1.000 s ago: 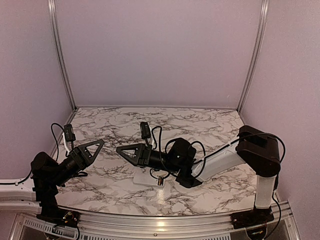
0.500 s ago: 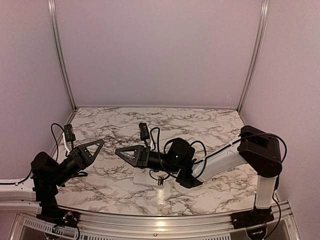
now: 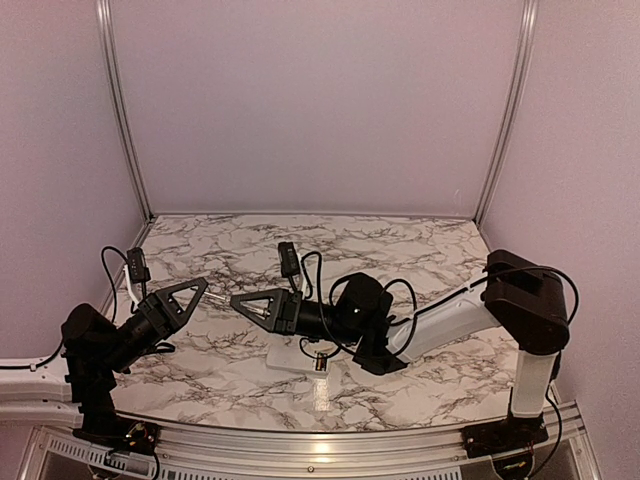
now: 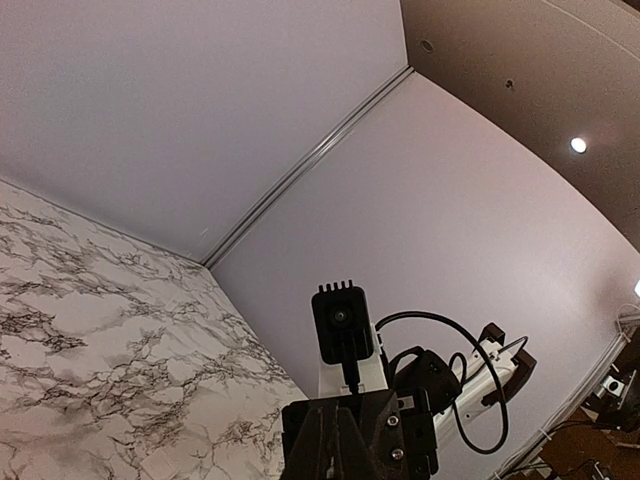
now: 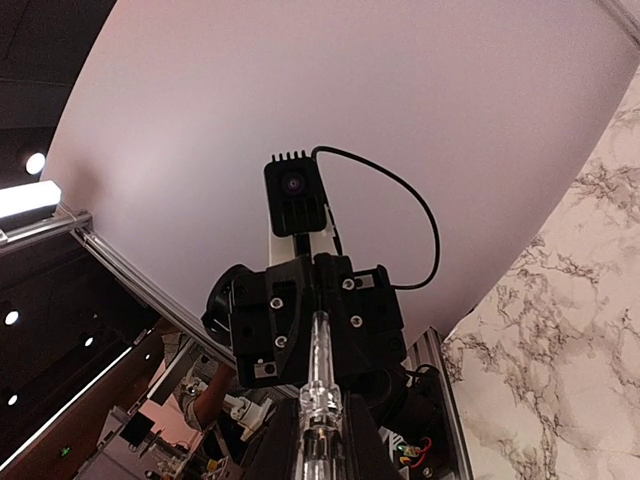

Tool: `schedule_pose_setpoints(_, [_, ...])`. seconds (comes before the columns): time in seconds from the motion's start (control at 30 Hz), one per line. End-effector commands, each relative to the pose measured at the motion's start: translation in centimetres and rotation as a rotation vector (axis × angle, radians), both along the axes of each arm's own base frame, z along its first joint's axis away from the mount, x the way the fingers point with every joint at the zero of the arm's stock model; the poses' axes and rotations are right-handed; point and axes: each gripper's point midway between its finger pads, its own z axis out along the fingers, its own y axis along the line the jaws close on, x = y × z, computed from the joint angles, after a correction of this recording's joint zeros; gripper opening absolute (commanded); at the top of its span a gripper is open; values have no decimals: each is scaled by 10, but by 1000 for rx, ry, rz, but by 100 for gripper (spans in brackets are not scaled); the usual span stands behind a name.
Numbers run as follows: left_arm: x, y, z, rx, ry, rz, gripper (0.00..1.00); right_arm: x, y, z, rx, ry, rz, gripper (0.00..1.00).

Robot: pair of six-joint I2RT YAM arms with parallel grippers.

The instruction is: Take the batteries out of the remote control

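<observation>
The remote control (image 3: 289, 358) is a flat white slab lying on the marble table under my right arm. A small gold-orange battery (image 3: 320, 364) lies at its right end; no other battery shows. My right gripper (image 3: 243, 303) hovers above the table, pointing left, and is shut on a thin clear pen-like stick (image 5: 320, 365) that juts out between its fingers. My left gripper (image 3: 190, 293) is shut on the other end of the stick, pointing right, tip to tip with the right one across a small gap. In the left wrist view the left gripper (image 4: 340, 455) faces the right arm's wrist camera (image 4: 341, 325).
A pale strip (image 3: 322, 393) lies on the table near the front edge, below the battery. Aluminium rails (image 3: 300, 445) border the table's front. Pale walls close the back and both sides. Cables loop over both wrists.
The right gripper has tightened on the clear stick and crept slightly left toward the left gripper. The left arm has stayed still.
</observation>
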Motion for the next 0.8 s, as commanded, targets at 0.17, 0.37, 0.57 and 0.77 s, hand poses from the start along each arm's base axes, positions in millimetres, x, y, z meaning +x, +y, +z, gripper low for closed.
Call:
schedule_pose_setpoints(0.17, [5,2,-13,63,10,38,14,-8,-1,21,12,-38,-6,0])
schedule_pose_setpoints(0.37, [2,1,-10,67,-9,22,79,-2,-15,7,-66,-49,-74,0])
schedule_pose_setpoints(0.57, [4,1,-12,80,2,36,98,4,-34,-15,-169,-55,-135,0])
schedule_pose_setpoints(0.77, [9,2,-15,103,20,59,98,7,-51,-37,-338,-84,-191,0])
